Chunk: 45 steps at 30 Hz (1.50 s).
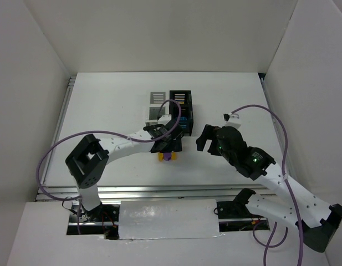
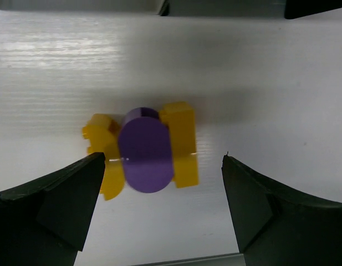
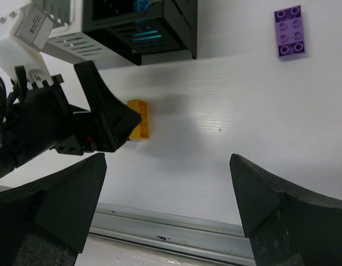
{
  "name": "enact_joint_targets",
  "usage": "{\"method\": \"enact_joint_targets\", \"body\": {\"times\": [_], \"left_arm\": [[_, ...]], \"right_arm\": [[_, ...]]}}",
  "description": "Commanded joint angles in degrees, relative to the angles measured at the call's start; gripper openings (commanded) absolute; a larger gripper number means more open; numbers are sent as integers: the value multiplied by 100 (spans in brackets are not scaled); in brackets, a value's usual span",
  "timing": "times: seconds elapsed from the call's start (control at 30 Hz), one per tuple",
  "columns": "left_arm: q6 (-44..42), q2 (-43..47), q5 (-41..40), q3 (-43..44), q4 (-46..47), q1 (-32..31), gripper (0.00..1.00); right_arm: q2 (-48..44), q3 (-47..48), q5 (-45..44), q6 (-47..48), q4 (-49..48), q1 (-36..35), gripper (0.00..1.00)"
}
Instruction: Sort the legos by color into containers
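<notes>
A purple round lego (image 2: 146, 155) lies on the table between two yellow legos (image 2: 182, 141). The cluster also shows in the top view (image 1: 167, 156). My left gripper (image 2: 163, 166) is open and hovers just above this cluster, its jaws spread wide to either side; in the top view it sits over them (image 1: 169, 145). My right gripper (image 3: 168, 160) is open and empty over bare table, to the right of the cluster (image 1: 207, 138). A flat purple lego (image 3: 290, 31) lies alone. The containers (image 1: 171, 105) stand behind the left gripper, and cyan legos (image 3: 146, 37) lie in a black one.
One yellow lego (image 3: 138, 119) shows beside the left gripper's black body (image 3: 76, 127). A metal rail (image 3: 176, 230) runs along the table's near edge. White walls enclose the table on three sides. A purple cable (image 1: 259, 111) loops over the right arm.
</notes>
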State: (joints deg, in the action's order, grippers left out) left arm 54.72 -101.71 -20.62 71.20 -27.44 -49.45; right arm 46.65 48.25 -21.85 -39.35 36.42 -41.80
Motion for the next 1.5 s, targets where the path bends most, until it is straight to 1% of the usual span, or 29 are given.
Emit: {"method": "enact_joint_targets", "body": {"times": [0.0,0.03,0.13,0.3,0.5,0.87,0.93,1.0,1.27,1.37,1.4,1.43,1.47], "left_arm": [[223,-454,-90,569,-427,-108,100],[319,-551,-169,692,-542,-117,99],[469,-692,-381,650,-736,-126,99],[575,-482,-548,448,-719,-187,100],[636,-253,-1004,763,-1105,-372,100],[689,-841,-996,755,-1079,-346,99],[646,-833,-918,659,-957,-328,100],[461,-772,-821,492,-570,-311,100],[399,-912,-645,483,-438,-284,99],[382,-859,-592,273,-227,-284,94],[364,-824,-549,228,-174,-276,91],[347,-824,-522,184,-78,-276,86],[303,-815,-496,114,-25,-267,84]], "right_arm": [[-24,-96,-83,7,216,23,100],[-77,-114,-48,7,190,32,100],[-217,-184,40,24,137,40,100],[-271,-281,84,86,102,40,100],[-201,-386,224,130,-47,40,100],[-358,-457,356,235,-101,49,100],[-385,-474,391,270,-118,49,100],[-385,-483,418,288,-136,49,100],[-359,-562,497,314,-258,49,100],[-341,-580,523,314,-302,49,100],[-332,-597,558,314,-320,41,100],[-332,-615,585,332,-346,40,100],[-324,-650,628,358,-434,40,100]]}}
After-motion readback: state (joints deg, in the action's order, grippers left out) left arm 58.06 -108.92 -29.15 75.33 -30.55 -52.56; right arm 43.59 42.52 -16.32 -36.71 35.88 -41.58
